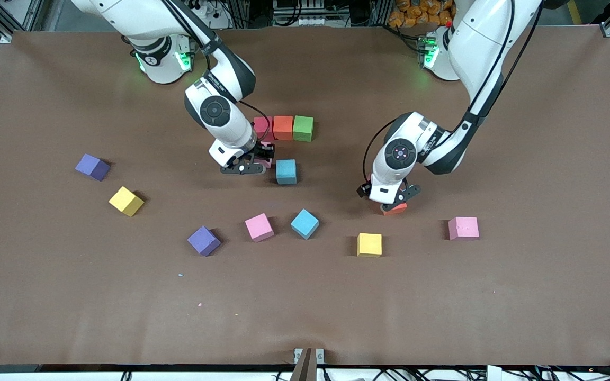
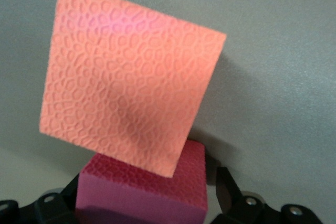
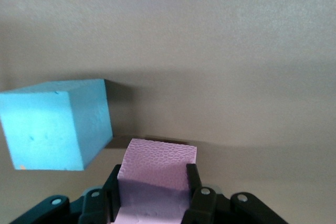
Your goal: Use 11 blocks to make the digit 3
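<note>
Brown paper is covering the counter [image 1: 522,296], and the digit 3 is only beginning to take shape on it. One bar is lying finished, a row of three touching cubes: the red cube [image 1: 261,127], the orange cube [image 1: 283,127] and the green cube [image 1: 303,128]. By my judgement that is three blocks of eleven, so two more bars and the linking cubes are waiting to be built.

Starting from the right arm's end of the counter, well apart from the row and nearer to the front camera, a purple cube [image 1: 92,167] and a yellow cube [image 1: 126,201] are lying loose. A second purple cube [image 1: 204,241] and a pink cube [image 1: 259,227] are lying nearer the camera again.

The right tool [image 1: 254,159] is working just beside the row's red end, clamped on a pale pink cube [image 3: 155,174]. It is probably placing that cube as a link. A blue cube [image 1: 286,171] is sitting close beside it, a little nearer the camera than the row.

Another blue cube [image 1: 304,223] and a second yellow cube [image 1: 369,245] are lying loose nearer the camera.

Toward the left arm's end from the row, the left tool [image 1: 396,203] is reaching down with its fingers [image 2: 227,187] apart around a crimson cube [image 2: 142,195]. A coral cube [image 2: 126,82] is overlapping it in the wrist view; how the two sit together I cannot tell.

One more pink cube [image 1: 463,228] is lying farthest toward that end.

No containers are showing anywhere.
</note>
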Available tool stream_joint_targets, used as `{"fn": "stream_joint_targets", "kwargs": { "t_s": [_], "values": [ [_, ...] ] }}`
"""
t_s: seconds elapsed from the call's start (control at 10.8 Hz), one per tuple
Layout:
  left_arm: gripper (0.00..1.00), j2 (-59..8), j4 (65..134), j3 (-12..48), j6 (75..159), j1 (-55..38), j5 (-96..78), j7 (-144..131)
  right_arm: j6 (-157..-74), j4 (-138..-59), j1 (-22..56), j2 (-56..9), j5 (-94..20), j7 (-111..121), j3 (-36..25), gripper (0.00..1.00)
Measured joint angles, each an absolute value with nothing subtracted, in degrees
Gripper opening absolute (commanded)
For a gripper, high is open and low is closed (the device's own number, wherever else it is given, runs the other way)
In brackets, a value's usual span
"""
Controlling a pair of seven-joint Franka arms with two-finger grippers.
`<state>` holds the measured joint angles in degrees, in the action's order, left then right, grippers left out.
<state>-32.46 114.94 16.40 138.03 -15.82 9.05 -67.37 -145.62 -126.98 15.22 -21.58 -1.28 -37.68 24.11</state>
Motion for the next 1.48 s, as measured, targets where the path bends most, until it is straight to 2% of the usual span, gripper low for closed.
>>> {"fn": "stream_joint_targets", "kwargs": {
  "t_s": [1.48],
  "values": [
    [1.00,-33.38,114.33,16.43,138.18,-15.91,9.21,-67.39,-148.33,-129.72,15.46,-21.57,-1.00,-37.83,25.07,0.31]
  ]
}}
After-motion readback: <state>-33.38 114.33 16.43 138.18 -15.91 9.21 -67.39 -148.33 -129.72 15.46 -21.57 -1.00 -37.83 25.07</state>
